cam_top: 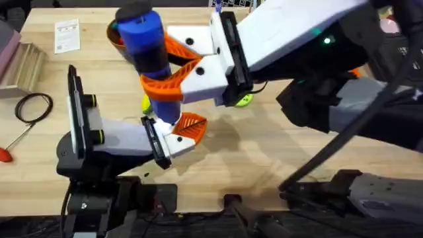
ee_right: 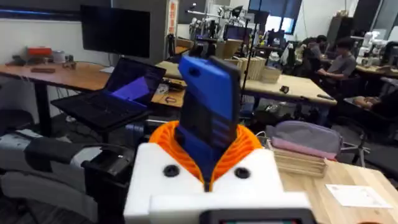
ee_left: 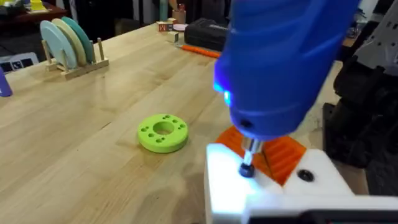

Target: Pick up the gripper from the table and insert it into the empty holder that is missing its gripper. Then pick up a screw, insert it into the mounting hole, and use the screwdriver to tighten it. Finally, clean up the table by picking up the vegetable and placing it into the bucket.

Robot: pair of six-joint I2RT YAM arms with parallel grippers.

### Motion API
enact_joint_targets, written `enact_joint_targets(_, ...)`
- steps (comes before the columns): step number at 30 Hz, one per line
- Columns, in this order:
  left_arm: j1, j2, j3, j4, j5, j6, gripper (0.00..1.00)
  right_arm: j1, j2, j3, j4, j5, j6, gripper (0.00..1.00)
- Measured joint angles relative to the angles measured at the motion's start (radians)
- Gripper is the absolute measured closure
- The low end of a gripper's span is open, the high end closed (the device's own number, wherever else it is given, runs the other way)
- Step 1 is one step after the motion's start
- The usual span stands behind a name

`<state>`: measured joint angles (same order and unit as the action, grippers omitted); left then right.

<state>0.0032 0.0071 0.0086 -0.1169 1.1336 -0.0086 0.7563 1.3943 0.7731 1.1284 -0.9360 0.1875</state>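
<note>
Now the screwdriver (cam_top: 151, 49) is gripped by the right tool (cam_top: 184, 73), bit set on the holder (ee_left: 249, 186) w/ orange gripper (ee_left: 280, 155) fitted (left tool's state can't be told); tightening underway, veg cleanup is left.

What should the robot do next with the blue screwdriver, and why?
Probably hold the screwdriver steady and keep turning. Its metal bit sits down on the white holder beside the orange gripper, and the right gripper clamps the screwdriver upright.
</note>
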Motion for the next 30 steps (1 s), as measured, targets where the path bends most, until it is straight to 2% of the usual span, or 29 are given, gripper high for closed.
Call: enact_joint_targets(30,0.0,0.0,0.0,0.0,0.0,0.0,0.996,0.0,0.012,0.0,-0.015,0.0,0.017,0.978)
